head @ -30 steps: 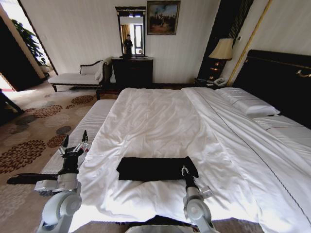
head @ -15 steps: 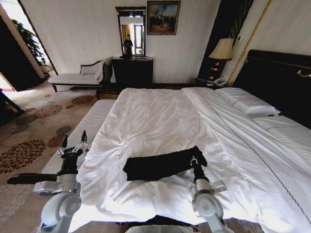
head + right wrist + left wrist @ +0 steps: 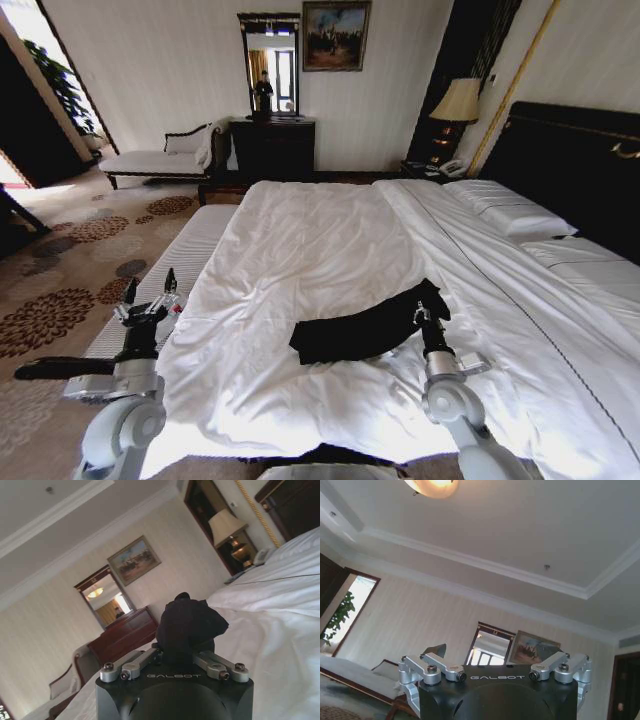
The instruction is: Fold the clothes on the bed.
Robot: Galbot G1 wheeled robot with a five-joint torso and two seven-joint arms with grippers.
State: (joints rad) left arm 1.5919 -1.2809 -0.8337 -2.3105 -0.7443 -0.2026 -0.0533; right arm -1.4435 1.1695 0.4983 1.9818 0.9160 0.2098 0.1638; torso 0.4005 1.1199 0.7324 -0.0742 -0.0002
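The clothes [image 3: 360, 330], a black folded shirt, lie as a long strip on the white bed [image 3: 330, 240], slanting up toward the right. My right gripper [image 3: 425, 312] is shut on the strip's right end and holds it lifted off the sheet. The right wrist view shows a black bunch of the clothes [image 3: 187, 625] pinched between the fingers of the right gripper [image 3: 176, 655]. Beside the bed's left edge, my left gripper [image 3: 148, 300] points upward, open and empty; in the left wrist view the left gripper [image 3: 495, 670] shows spread against the far wall.
Pillows [image 3: 510, 212] and a dark headboard [image 3: 570, 160] are at the right. A lamp [image 3: 457, 105] stands on a nightstand behind the bed. A chaise [image 3: 160, 155] and a dark dresser [image 3: 272, 145] line the far wall. Patterned carpet [image 3: 60, 260] lies to the left.
My right gripper has pulled the right end of the clothes up and to the right across the bed, slanting the strip. The left arm has risen a little.
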